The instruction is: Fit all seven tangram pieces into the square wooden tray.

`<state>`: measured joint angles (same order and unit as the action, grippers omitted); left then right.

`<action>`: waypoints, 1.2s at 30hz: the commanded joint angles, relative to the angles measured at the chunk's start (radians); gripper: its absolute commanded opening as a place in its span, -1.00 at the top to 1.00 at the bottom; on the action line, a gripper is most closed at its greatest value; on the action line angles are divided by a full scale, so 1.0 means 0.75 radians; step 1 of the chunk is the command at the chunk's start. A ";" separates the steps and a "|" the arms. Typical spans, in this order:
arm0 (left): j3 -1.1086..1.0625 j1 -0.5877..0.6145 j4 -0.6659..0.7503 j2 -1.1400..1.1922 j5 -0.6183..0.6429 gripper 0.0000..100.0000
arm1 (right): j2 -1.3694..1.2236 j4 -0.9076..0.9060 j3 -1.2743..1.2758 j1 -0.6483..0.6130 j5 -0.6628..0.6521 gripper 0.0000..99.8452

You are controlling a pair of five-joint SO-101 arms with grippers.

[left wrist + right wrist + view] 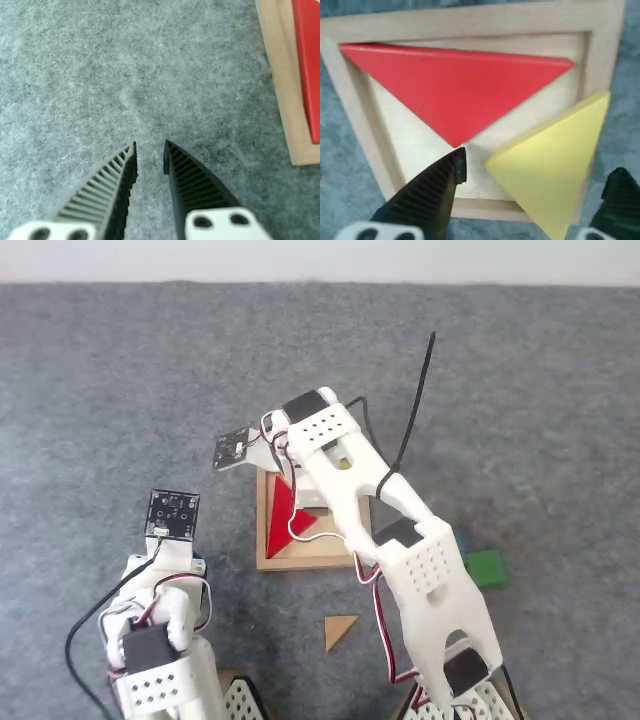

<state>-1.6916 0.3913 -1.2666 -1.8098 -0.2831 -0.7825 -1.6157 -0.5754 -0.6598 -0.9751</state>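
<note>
Right wrist view: square wooden tray [470, 22] holds the large red triangle [455, 85] flat. The large yellow triangle [550, 165] lies tilted across the tray's rim, unseated, between my right gripper's [540, 167] spread fingers [430, 200]. Next, I judge, turn it and seat it against the red. Left gripper [150, 150] hangs over carpet [100, 75] beside the tray, fingers slightly parted, empty.

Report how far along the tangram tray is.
Done: the red triangle lies in the tray. In hand: the yellow triangle sits under the right gripper, overlapping the tray's rim, not yet seated. Left: a tan triangle and a green piece lie on the carpet; the left gripper hovers empty beside the tray.
</note>
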 commanded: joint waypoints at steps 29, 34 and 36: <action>0.011 -0.004 -0.008 -0.014 0.008 0.83 | 0.658 0.414 0.507 0.212 1.037 0.95; 0.011 -0.004 -0.008 -0.014 0.008 0.83 | 0.670 0.899 0.800 0.259 1.123 0.97; 0.011 -0.004 -0.008 -0.014 0.008 0.83 | 0.658 1.014 0.851 0.265 1.129 0.97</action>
<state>-1.6916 0.3913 -1.2666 -1.8098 -0.2831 -0.3621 -1.0035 0.0322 -0.4803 -0.1481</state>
